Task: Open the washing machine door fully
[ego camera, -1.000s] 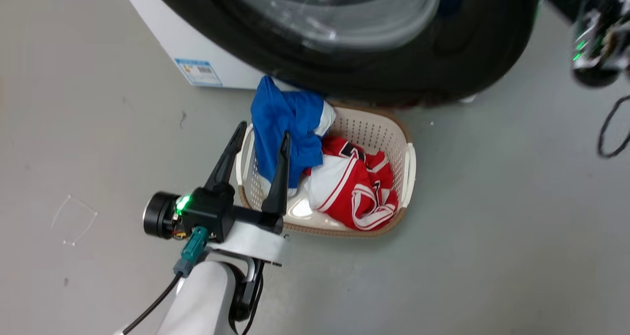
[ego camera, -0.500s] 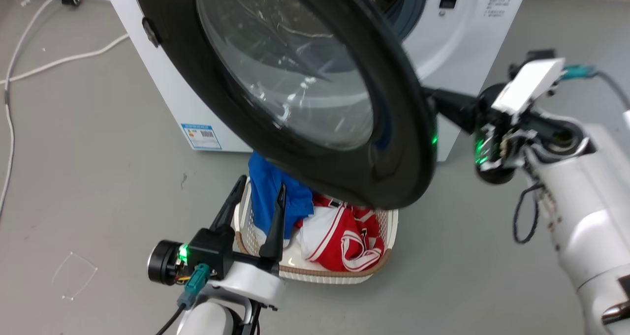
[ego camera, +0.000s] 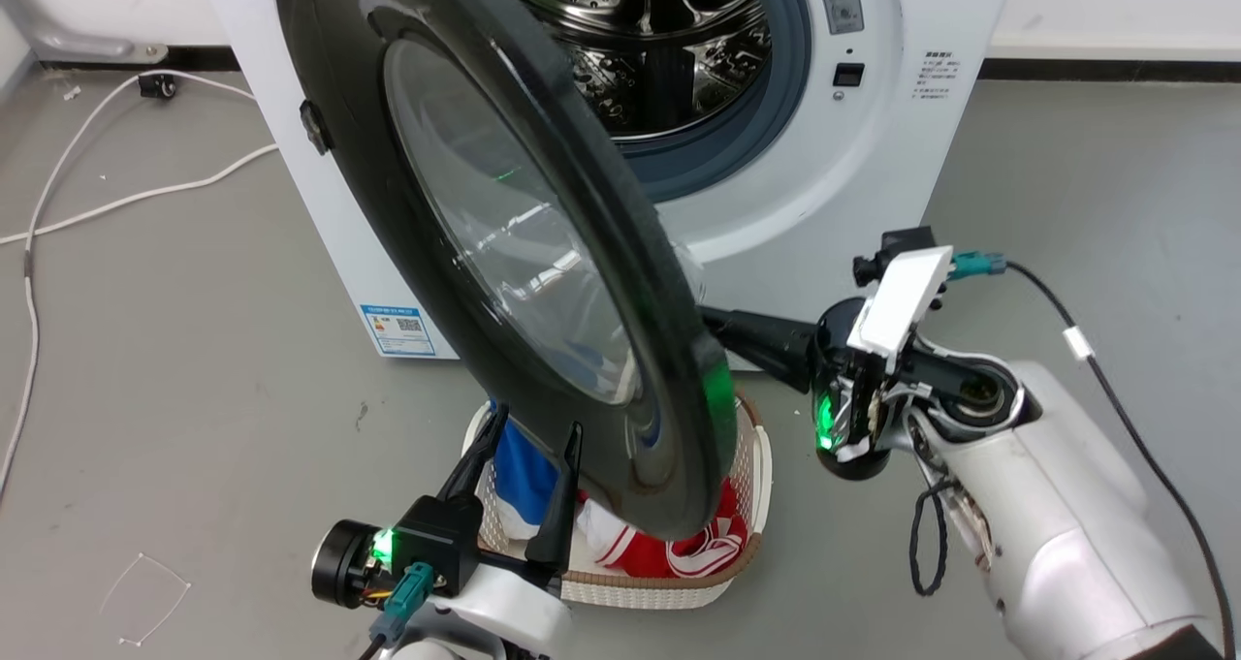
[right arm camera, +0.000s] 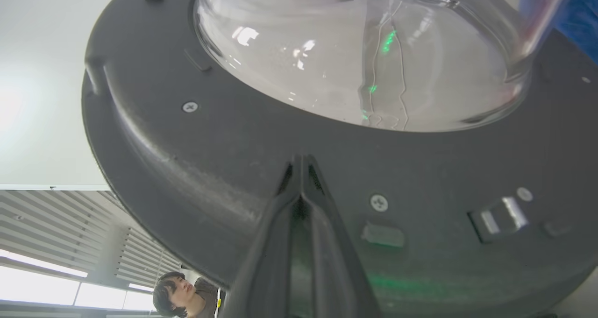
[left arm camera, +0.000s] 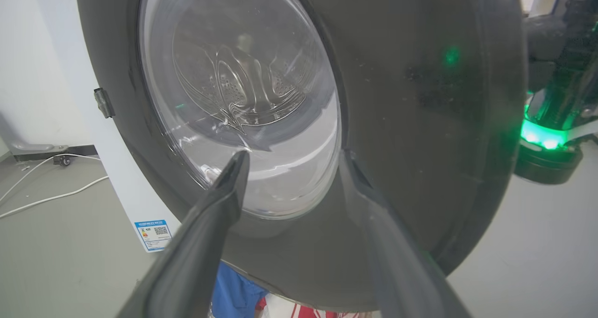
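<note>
Half open, I'd say: washing machine door (ego camera: 543,282) sticks out, right gripper (right arm camera: 302,161) pinched together against its inner face, left gripper (ego camera: 536,425) spread, empty. More swing needed.

The washing machine door (ego camera: 504,243) stands half-swung, barring the drum mouth (ego camera: 669,59) from nine o'clock; three o'clock holds the right gripper and arm. At six, a laundry basket (ego camera: 761,461) crowds beneath it.
</note>
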Robot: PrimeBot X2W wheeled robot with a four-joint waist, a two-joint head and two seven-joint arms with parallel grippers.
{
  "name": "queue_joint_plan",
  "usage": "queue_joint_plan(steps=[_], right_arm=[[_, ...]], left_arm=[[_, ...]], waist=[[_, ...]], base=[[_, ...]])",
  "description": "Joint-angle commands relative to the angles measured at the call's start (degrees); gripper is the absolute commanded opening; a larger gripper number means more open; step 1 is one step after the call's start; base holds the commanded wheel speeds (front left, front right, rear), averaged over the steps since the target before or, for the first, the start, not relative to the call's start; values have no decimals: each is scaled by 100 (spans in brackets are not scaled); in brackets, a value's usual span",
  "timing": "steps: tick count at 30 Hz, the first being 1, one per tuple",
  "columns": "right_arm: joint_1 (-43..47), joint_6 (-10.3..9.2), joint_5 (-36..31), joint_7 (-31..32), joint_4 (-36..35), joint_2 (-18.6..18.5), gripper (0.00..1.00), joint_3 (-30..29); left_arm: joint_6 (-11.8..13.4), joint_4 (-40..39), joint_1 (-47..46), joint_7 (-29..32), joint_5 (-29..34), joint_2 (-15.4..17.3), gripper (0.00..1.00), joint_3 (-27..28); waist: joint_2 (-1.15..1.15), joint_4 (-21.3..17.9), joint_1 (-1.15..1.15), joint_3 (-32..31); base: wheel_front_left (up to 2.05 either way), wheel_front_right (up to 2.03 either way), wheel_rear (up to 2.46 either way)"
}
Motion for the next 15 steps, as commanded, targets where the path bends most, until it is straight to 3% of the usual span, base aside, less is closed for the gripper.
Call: queue_joint_plan(steps=[1, 10, 15], right_arm=[[145, 3, 63, 8, -93, 43, 0, 55], [663, 3, 448, -290, -638, 81, 0, 519], [900, 3, 567, -956, -967, 59, 0, 465]], left_arm=[[-27, 6, 60, -14, 18, -4, 100, 11], [-28, 65, 197, -14, -26, -5, 100, 82], [-21, 70, 251, -14, -38, -5, 100, 111]], waist=[[0, 2, 1, -40], [0, -23, 1, -217], [0, -73, 1, -285]], base=[[0, 0, 0], [0, 0, 0], [0, 0, 0]])
